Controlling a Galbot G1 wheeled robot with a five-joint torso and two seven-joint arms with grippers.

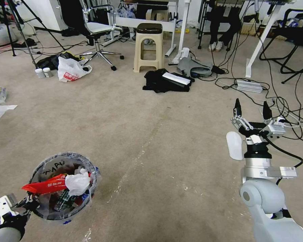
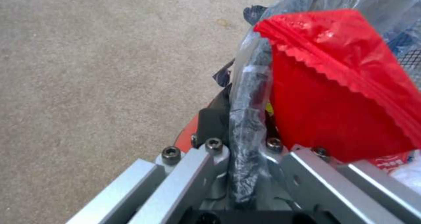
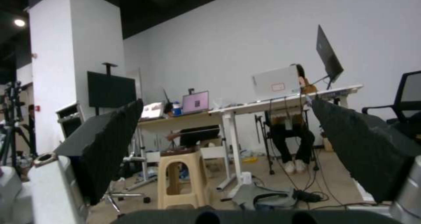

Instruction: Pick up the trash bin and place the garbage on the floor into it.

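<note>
- The left gripper point(image 1: 30, 203) pinches the rim of the small round plastic-lined trash bin point(image 1: 64, 186), which holds red wrappers point(image 1: 45, 186) and white tissue point(image 1: 77, 183), above the beige carpet floor point(image 1: 151, 134).
- The right gripper point(image 1: 252, 109) hovers with its fingers spread wide, holding nothing.

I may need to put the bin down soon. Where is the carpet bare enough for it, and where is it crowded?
Bare floor runs from the trash bin, shut in the left gripper, across to the open right gripper. Crowded: cables and a white slipper by that gripper, black clothes by the stool, bags far left.
</note>
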